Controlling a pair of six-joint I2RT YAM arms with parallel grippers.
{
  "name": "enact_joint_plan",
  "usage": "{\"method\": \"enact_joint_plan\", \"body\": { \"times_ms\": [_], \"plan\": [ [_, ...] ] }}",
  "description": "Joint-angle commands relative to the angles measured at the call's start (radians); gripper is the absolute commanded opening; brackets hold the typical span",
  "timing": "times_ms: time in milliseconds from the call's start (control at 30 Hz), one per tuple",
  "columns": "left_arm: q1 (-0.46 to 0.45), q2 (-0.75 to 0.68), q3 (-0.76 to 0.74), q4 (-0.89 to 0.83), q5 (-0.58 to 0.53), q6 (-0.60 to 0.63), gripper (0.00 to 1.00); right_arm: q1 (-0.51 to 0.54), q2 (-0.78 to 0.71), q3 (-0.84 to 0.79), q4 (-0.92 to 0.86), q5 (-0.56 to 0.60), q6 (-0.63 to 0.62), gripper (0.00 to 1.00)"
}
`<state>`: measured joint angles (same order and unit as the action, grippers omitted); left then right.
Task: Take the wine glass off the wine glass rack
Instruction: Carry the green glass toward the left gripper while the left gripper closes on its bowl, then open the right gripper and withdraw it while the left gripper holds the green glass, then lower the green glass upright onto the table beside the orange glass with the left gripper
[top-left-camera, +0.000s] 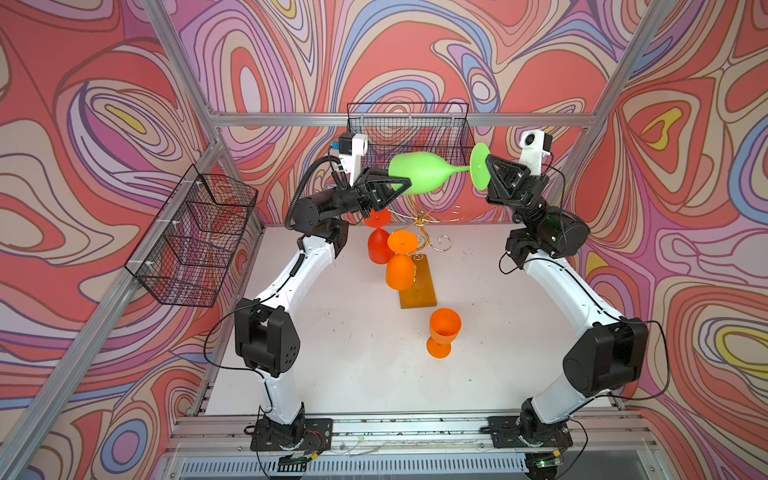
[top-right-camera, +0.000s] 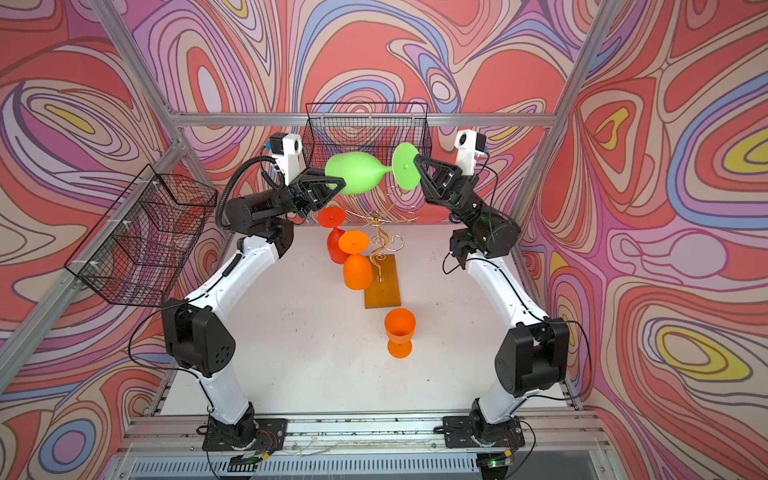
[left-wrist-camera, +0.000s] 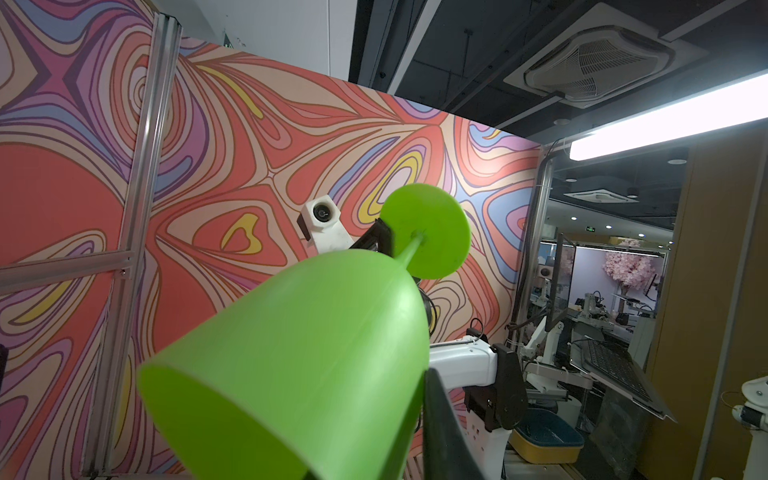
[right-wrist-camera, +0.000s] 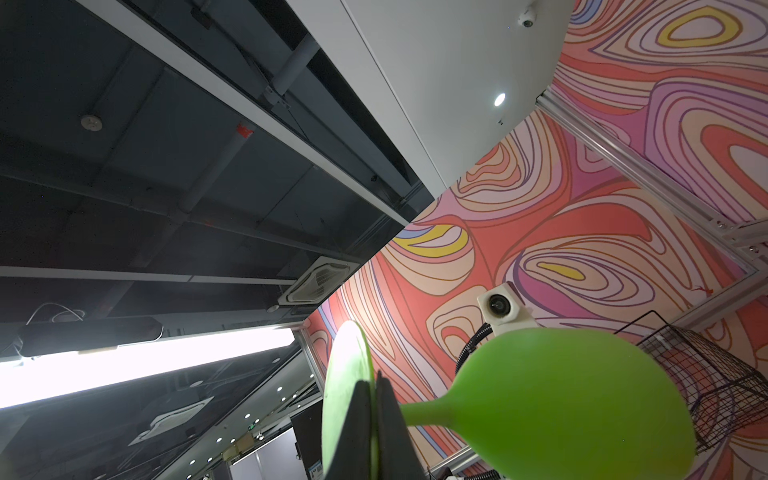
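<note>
While right claw (top-left-camera: 487, 160) clamps foot of wine glass (top-left-camera: 419, 172) | left claw (top-left-camera: 404, 183) clamps bowl

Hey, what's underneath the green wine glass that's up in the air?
The wine glass rack shows its gold top hooks just below the green wine glass; whatever the bowl overlaps is covered.

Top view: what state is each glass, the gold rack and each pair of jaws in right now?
wine glass rack: upright, two glasses hanging.
green wine glass: off it, sideways in mid-air.
red glass: hanging upside down.
hanging orange glass: upside down.
standing orange glass: upright, unhooked.
left jaws: shut on green glass's bowl rim.
right jaws: shut on its foot.
</note>
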<state>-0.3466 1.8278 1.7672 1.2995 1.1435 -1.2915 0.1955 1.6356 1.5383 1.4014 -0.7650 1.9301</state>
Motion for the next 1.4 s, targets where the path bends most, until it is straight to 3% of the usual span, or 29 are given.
{"method": "enact_joint_plan", "body": {
  "times_ms": [0, 100, 167, 467, 700, 833, 900, 967, 1033, 1100, 1133, 1167, 1300, 1367],
  "plan": [
    [-0.004, -0.004, 0.011, 0.064, 0.01, -0.009, 0.11, 0.006, 0.012, -0.007, 0.009, -0.019, -0.017, 0.0],
    [-0.005, -0.002, 0.011, 0.064, 0.013, -0.012, 0.01, 0.007, 0.019, -0.006, 0.011, -0.023, -0.012, 0.0],
    [-0.004, -0.003, 0.009, 0.064, 0.016, -0.014, 0.0, 0.004, 0.025, -0.006, 0.021, -0.025, -0.007, 0.02],
    [-0.004, -0.037, -0.015, 0.064, 0.045, -0.011, 0.0, -0.022, 0.019, -0.027, -0.013, -0.043, -0.033, 0.61],
    [-0.003, -0.107, -0.027, 0.059, 0.105, -0.009, 0.0, -0.077, -0.082, -0.091, -0.238, -0.073, -0.222, 0.74],
    [-0.002, -0.18, -0.051, -0.017, 0.139, 0.05, 0.0, -0.099, -0.195, -0.116, -0.57, -0.086, -0.482, 0.77],
    [-0.003, -0.245, -0.084, -0.156, 0.153, 0.173, 0.0, -0.1, -0.279, -0.096, -0.884, -0.05, -0.743, 0.79],
    [-0.002, -0.324, -0.117, -0.385, 0.149, 0.37, 0.0, -0.099, -0.349, -0.067, -1.172, 0.042, -0.964, 0.8],
    [-0.005, -0.414, -0.126, -0.768, 0.109, 0.669, 0.0, -0.099, -0.404, -0.044, -1.358, 0.142, -1.103, 0.81],
    [-0.029, -0.492, -0.076, -1.23, -0.008, 1.037, 0.0, -0.1, -0.451, -0.029, -1.496, 0.247, -1.205, 0.81],
    [-0.043, -0.508, -0.04, -1.379, -0.064, 1.15, 0.0, -0.1, -0.467, -0.027, -1.539, 0.283, -1.234, 0.81],
    [-0.053, -0.515, -0.003, -1.494, -0.111, 1.219, 0.0, -0.1, -0.485, -0.03, -1.581, 0.317, -1.26, 0.81],
    [-0.064, -0.531, 0.072, -1.73, -0.247, 1.292, 0.0, -0.099, -0.533, -0.046, -1.714, 0.453, -1.327, 0.81],
    [-0.103, -0.538, 0.113, -1.885, -0.37, 1.367, 0.0, -0.099, -0.552, -0.063, -1.772, 0.521, -1.351, 0.81]
  ]
}}
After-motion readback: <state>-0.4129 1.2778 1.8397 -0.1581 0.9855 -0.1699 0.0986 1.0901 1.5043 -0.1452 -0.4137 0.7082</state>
